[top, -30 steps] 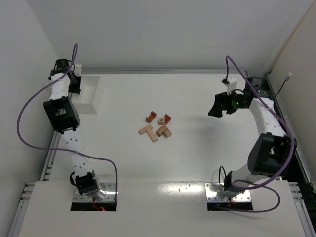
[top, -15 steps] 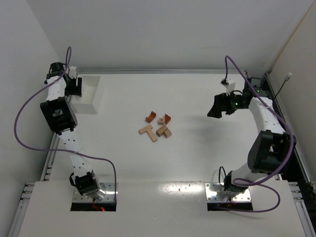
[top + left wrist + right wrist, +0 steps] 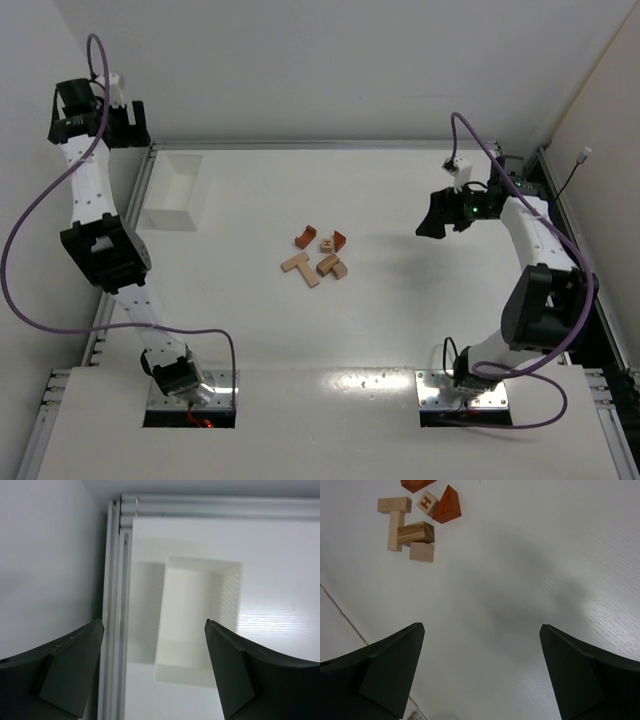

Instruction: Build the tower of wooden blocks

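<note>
1. Top external view
   - I am seeing the wood blocks [image 3: 318, 256] lying loose in a small cluster near the middle of the table [image 3: 400, 330]. Nothing is stacked, so I judge the tower is not yet begun.
   - The right gripper [image 3: 432, 215] is hanging near the cluster, which lies toward the table's centre from it. The left gripper [image 3: 130, 128] is standing high at the far left corner, well apart from the blocks and beyond the white tray [image 3: 165, 219].
   - I am judging the right arm the nearer one for a first pick.
   - From here I cannot tell how either pair of jaws stands.

2. Left wrist view
   - The left gripper [image 3: 154, 622] is showing its jaws spread with nothing between them.
   - It is looking down on the tray, which is showing no blocks inside. No block is appearing in this view.

3. Right wrist view
   - The right gripper [image 3: 481, 626] is also spread wide and holding nothing, hovering over bare table.
   - The blocks are sitting ahead and to the left of its fingers [image 3: 390, 672], in the upper left corner of the view.
   - The pale T-shaped piece [image 3: 395, 517] is lying flat, with its stem running roughly straight toward the gripper.
   - Beside it are lying a striped brown block [image 3: 416, 532], a pale cube [image 3: 422, 551] and a reddish triangular wedge [image 3: 447, 506].
   - A small lettered cube [image 3: 426, 502] is showing a printed "H". I am finding no other writing or brand.
</note>
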`<state>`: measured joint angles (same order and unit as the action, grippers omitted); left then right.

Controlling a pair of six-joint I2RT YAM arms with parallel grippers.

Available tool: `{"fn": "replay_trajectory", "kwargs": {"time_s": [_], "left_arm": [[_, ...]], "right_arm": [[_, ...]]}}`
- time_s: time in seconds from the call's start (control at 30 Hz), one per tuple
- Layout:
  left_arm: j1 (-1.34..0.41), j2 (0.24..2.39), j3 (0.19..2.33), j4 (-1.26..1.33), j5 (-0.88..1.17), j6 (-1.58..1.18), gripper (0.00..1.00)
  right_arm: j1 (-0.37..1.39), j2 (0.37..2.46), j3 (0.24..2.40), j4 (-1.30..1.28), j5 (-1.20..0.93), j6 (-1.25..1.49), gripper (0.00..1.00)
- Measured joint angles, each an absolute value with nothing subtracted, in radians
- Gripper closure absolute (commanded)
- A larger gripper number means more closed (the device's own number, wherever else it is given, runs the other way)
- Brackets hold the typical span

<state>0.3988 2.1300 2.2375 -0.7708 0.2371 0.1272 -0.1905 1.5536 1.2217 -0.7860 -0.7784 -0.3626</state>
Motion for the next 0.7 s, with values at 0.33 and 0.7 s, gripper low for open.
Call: {"fn": "replay_trajectory", "kwargs": {"time_s": [0.33, 0.7], "left_arm": [[-0.011, 1.475, 1.75, -0.732, 0.204, 0.145, 0.19], [-0.319, 1.392, 1.282, -0.766, 0.154, 0.052, 0.27]], "right_arm": [[0.068, 1.526, 1.22, -0.719, -0.596, -0.36, 0.02], [0.246, 1.513, 1.204, -0.608, -0.376, -0.325, 0.04]]}}
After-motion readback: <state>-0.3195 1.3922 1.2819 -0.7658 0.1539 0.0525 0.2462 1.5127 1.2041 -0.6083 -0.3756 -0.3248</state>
